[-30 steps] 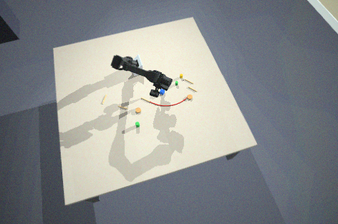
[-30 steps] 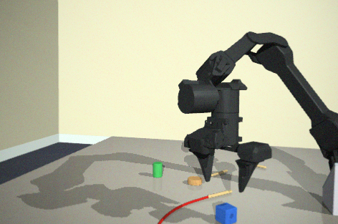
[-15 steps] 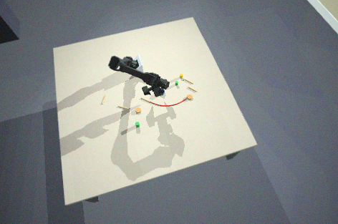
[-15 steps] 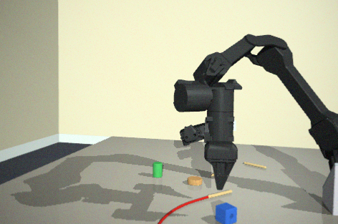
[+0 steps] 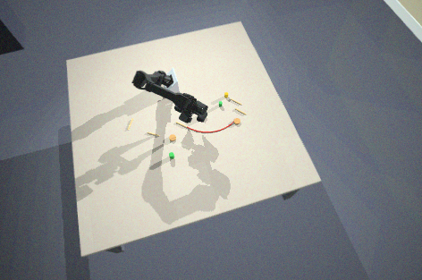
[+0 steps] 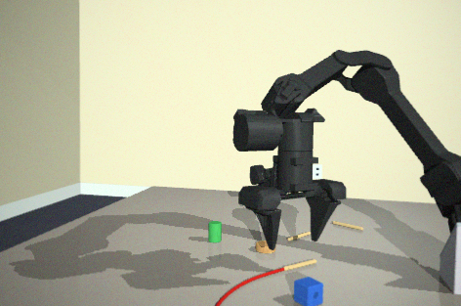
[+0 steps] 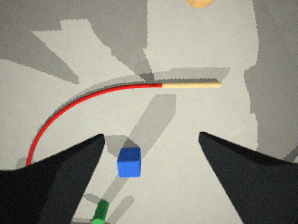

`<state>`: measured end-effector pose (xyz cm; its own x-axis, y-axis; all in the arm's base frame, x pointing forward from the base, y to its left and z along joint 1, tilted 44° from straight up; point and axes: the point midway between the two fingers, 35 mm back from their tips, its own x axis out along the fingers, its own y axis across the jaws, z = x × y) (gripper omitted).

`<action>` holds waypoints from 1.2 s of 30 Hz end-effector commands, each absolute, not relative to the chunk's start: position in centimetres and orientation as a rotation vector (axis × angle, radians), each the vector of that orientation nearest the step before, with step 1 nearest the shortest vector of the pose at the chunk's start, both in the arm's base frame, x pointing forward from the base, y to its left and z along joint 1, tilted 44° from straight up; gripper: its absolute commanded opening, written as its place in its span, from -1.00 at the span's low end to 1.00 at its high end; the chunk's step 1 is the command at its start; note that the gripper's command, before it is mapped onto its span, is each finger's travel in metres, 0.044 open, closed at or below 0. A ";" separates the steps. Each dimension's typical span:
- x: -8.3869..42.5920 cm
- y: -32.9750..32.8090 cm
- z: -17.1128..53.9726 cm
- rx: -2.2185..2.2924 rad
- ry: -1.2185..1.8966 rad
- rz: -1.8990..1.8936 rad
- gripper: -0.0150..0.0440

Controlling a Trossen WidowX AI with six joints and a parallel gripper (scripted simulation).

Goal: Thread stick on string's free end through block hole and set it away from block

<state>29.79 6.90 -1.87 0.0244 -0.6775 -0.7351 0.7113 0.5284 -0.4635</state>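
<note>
The wooden stick (image 5: 181,124) (image 6: 301,265) (image 7: 192,85) on the string's end lies flat on the table. The red string (image 5: 207,132) (image 6: 244,283) (image 7: 70,103) curves from it to a round wooden button (image 5: 237,121). The blue block (image 6: 308,291) (image 7: 129,162) stands on the table; a hole shows in one side face in the exterior view. In the top view the arm hides it. My gripper (image 6: 293,244) (image 7: 152,137) is wide open and empty, pointing down above the table. In the wrist view the stick lies beyond the fingertips, and the block shows between the fingers.
A loose round button (image 5: 173,138) (image 6: 265,247) and a green cylinder (image 5: 172,156) (image 6: 215,232) stand on one side. Loose sticks lie at the left (image 5: 130,124) and near that button (image 5: 153,133). Another green cylinder (image 5: 220,104) (image 7: 101,212), a yellow cylinder (image 5: 226,95) and two sticks are near the string's button.
</note>
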 end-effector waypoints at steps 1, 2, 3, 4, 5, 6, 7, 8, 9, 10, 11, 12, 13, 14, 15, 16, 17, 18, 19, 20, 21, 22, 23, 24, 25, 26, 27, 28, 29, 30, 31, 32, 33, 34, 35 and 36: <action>30.7 4.8 0.4 0.745 0.524 -1.496 1.00; 30.7 4.7 0.5 0.789 0.482 -1.516 1.00; 30.7 4.6 0.6 0.833 0.440 -1.536 1.00; 30.8 4.5 0.6 0.877 0.398 -1.555 1.00; 30.8 4.4 0.7 0.921 0.354 -1.573 1.00; 30.8 4.3 0.8 0.964 0.310 -1.590 1.00; 30.9 4.2 0.9 1.008 0.266 -1.606 1.00; 30.9 4.1 1.0 1.051 0.220 -1.622 1.00; 30.9 4.0 1.1 1.094 0.175 -1.636 1.00; 31.0 3.8 1.2 1.137 0.128 -1.650 1.00; 31.0 3.8 1.2 1.179 0.082 -1.663 1.00; 31.0 3.7 1.3 1.216 0.041 -1.673 1.00; 31.0 3.7 1.3 1.234 0.020 -1.678 1.00; 31.0 3.7 1.3 1.239 0.015 -1.679 1.00; 31.0 3.7 1.3 1.239 0.015 -1.679 1.00; 31.0 3.7 1.3 1.239 0.015 -1.679 1.00; 31.0 3.7 1.3 1.239 0.015 -1.679 1.00; 31.0 3.7 1.3 1.239 0.015 -1.679 1.00; 31.0 3.7 1.3 1.239 0.015 -1.679 1.00; 31.0 3.7 1.3 1.239 0.015 -1.679 1.00; 31.0 3.7 1.3 1.239 0.015 -1.679 1.00; 31.0 3.7 1.3 1.239 0.015 -1.679 1.00; 31.0 3.7 1.3 1.239 0.015 -1.679 1.00; 31.0 3.7 1.3 1.239 0.015 -1.679 1.00; 31.0 3.7 1.3 1.239 0.015 -1.679 1.00; 31.0 3.7 1.3 1.239 0.015 -1.679 1.00; 31.0 3.7 1.3 1.239 0.015 -1.679 1.00; 31.0 3.7 1.3 1.239 0.015 -1.679 1.00; 31.0 3.7 1.3 1.239 0.015 -1.679 1.00; 31.0 3.7 1.3 1.239 0.015 -1.679 1.00; 31.0 3.7 1.3 1.239 0.015 -1.679 1.00; 31.0 3.7 1.3 1.239 0.015 -1.679 1.00; 31.0 3.7 1.3 1.239 0.015 -1.679 0.91; 31.0 3.7 1.3 1.239 0.015 -1.679 0.82; 31.0 3.7 1.3 1.239 0.015 -1.679 0.73; 31.0 3.7 1.3 1.239 0.015 -1.679 0.64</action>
